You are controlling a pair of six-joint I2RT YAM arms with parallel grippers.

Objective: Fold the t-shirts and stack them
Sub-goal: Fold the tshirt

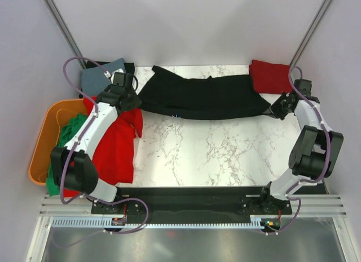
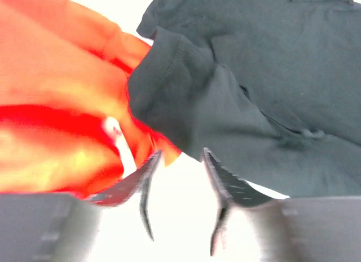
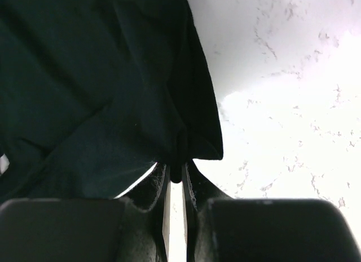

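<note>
A black t-shirt (image 1: pixel 203 96) lies stretched across the back of the table. My right gripper (image 1: pixel 277 107) is at its right end and is shut on a fold of the black cloth (image 3: pixel 113 76), pinched between the fingertips of the gripper (image 3: pixel 177 173). At the shirt's left end is my left gripper (image 1: pixel 133 96). In the left wrist view this gripper (image 2: pixel 180 156) has its jaws partly apart with only bright table between them. Its tips are at the edge of the black sleeve (image 2: pixel 186 93) and a red t-shirt (image 2: pixel 62 104).
The red t-shirt (image 1: pixel 115 146) hangs over the table's left side beside an orange tub (image 1: pixel 42 143) that holds a green t-shirt (image 1: pixel 65 139). A grey-blue t-shirt (image 1: pixel 101 76) lies at the back left. A folded red t-shirt (image 1: pixel 271 76) lies at the back right.
</note>
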